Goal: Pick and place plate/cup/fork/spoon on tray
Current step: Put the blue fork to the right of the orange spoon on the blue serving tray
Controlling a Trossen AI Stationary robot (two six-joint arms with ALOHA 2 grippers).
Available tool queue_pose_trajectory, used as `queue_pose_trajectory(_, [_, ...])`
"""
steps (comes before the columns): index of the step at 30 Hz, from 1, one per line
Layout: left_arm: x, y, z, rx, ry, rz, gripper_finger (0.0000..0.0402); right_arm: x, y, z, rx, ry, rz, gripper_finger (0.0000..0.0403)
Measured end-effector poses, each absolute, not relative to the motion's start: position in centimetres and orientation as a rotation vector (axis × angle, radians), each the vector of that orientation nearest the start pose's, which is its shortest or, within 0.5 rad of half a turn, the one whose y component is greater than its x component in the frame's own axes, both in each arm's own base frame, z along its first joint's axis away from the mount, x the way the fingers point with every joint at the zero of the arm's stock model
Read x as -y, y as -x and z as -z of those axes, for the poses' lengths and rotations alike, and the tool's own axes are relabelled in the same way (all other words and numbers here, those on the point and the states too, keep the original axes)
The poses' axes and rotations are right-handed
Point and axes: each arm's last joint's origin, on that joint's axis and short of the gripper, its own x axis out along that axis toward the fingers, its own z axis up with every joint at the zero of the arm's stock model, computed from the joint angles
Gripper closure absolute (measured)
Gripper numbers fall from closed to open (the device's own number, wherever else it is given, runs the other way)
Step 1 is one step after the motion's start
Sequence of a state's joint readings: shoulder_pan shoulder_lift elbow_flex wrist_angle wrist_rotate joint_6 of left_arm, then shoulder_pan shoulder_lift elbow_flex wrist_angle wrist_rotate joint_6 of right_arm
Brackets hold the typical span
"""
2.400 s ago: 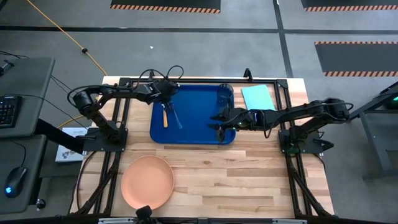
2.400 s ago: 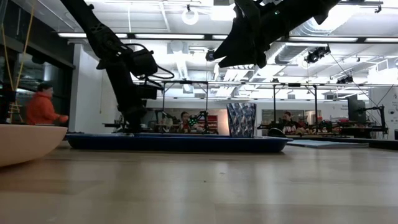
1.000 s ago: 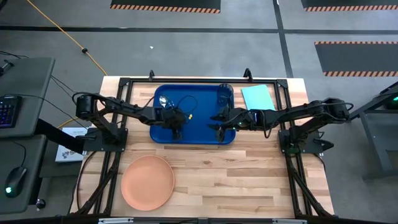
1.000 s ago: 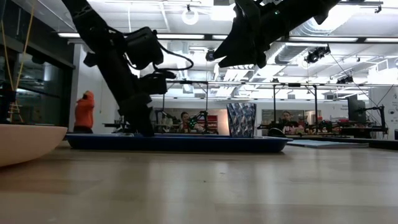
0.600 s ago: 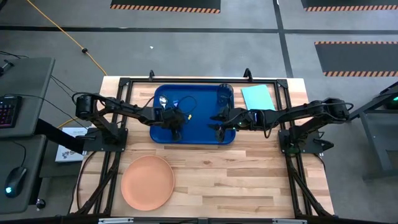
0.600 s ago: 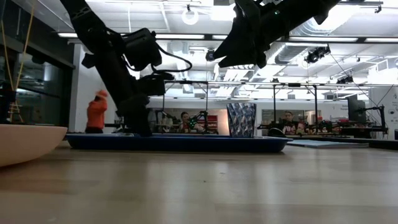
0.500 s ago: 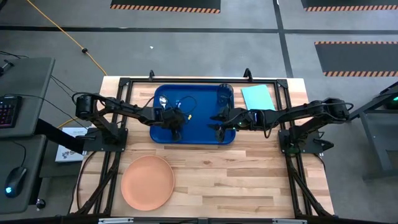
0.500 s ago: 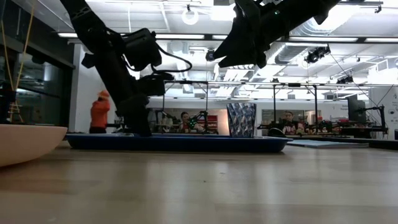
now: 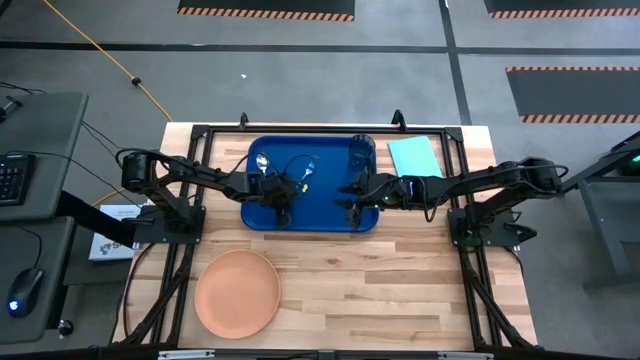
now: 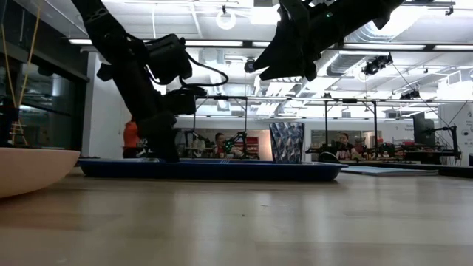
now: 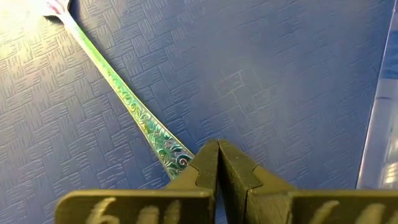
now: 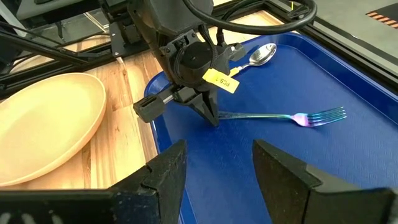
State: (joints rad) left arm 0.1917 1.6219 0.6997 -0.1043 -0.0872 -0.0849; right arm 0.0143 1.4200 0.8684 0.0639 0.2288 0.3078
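The left gripper (image 12: pixel 210 117) is pinched tight on the end of the fork's (image 12: pixel 292 117) handle, low on the blue tray (image 9: pixel 325 205) near the middle of the high view — further down than it was a moment ago. The spoon (image 12: pixel 260 55) lies on the tray too, just past it. The right gripper (image 9: pixel 352 196) hangs open over the tray's right side. The plate (image 9: pixel 237 292) sits at lower left on the table (image 9: pixel 400 280). Far behind, a person in orange (image 10: pixel 131 138) has walked further right.

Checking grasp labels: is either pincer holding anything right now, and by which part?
The left pincer is shut on the fork at its handle end, fork lying on the tray. The right pincer hangs open, empty.
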Motion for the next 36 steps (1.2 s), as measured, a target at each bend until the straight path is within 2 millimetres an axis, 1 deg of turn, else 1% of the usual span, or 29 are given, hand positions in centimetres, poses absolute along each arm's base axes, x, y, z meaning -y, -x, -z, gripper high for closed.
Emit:
queue_pose_trajectory(2, [-5.7, -27.5, -12.8, -1.011, 0.113, -0.294, 0.0401, 0.2, -30.5, -24.2, -0.448, -0.239, 0.283, 0.0229])
queue_pose_trajectory(6, [-6.7, -28.7, -14.3, -0.938, 0.023, -0.306, 0.0401, 0.2, -30.5, -24.3, -0.445, -0.239, 0.282, 0.0229])
queue_pose_trajectory(10, [-8.7, -30.0, -15.6, -0.882, -0.071, -0.309, 0.0401, 0.2, -30.6, -24.4, -0.426, -0.241, 0.281, 0.0229])
queue_pose_trajectory(13, [-10.7, -31.2, -15.9, -0.862, -0.096, -0.288, 0.0401, 0.2, -30.7, -24.5, -0.421, -0.227, 0.281, 0.0229])
queue_pose_trajectory(15, [-11.9, -31.9, -15.6, -0.874, -0.101, -0.263, 0.0401, 0.2, -30.7, -24.5, -0.417, -0.225, 0.28, 0.0229])
queue_pose_trajectory(19, [-14.2, -34.4, -14.6, -0.893, -0.137, -0.262, 0.0401, 0.2, -30.7, -24.5, -0.417, -0.224, 0.279, 0.0229])
queue_pose_trajectory(24, [-16.5, -36.7, -12.9, -0.914, -0.117, -0.321, 0.0401, 0.2, -30.7, -24.5, -0.42, -0.224, 0.28, 0.0229])
queue_pose_trajectory(26, [-17.1, -37.0, -12.7, -0.925, -0.106, -0.352, 0.0401, 0.2, -30.7, -24.5, -0.421, -0.224, 0.277, 0.0229])
queue_pose_trajectory(30, [-17.4, -36.9, -12.6, -0.922, -0.084, -0.385, 0.0401, 0.2, -30.7, -24.5, -0.425, -0.226, 0.27, 0.0229])
queue_pose_trajectory(36, [-17.4, -36.7, -12.5, -0.943, -0.074, -0.384, 0.0402, 0.2, -30.6, -24.4, -0.427, -0.226, 0.27, 0.0229])
